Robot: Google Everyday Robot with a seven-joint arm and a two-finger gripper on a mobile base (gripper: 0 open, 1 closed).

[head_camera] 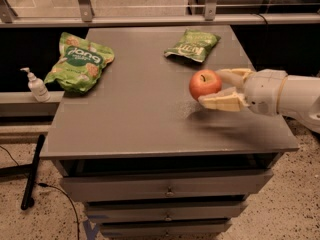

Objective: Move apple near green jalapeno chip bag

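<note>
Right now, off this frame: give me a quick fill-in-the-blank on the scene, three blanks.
1. The tool reaches in from the picture's ___ edge, shut on the apple.
2. The table holds ___ snack bags.
3. The green jalapeno chip bag lies nearer the apple than the larger green bag, which sits at the table's far ___ corner.
Missing words: right; two; left.
</note>
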